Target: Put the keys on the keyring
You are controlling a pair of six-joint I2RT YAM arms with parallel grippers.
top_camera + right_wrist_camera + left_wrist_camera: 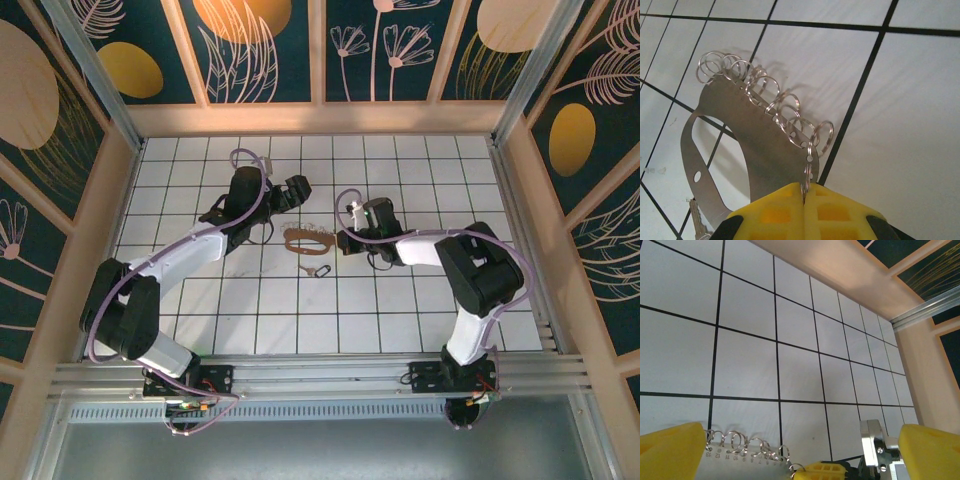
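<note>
The keyring (307,238) is a flat loop-shaped metal plate (735,135) with a row of small split rings (785,112) along one edge. My right gripper (805,194) is shut on the end ring, holding the plate just above the tiles. In the top view that gripper (340,232) sits at the keyring's right end. One small key (317,270) lies on the tiles just in front; its shaft (696,221) peeks out below the plate. My left gripper (279,212) hangs open to the left, its yellow fingers (670,450) spread wide, the ring row (740,442) between them.
White tiled floor (400,310) with wooden walls all round; the right wall and a metal rail (925,310) show in the left wrist view. The right gripper's yellow tip (822,470) and metal bracket (874,442) stand close in front of the left gripper.
</note>
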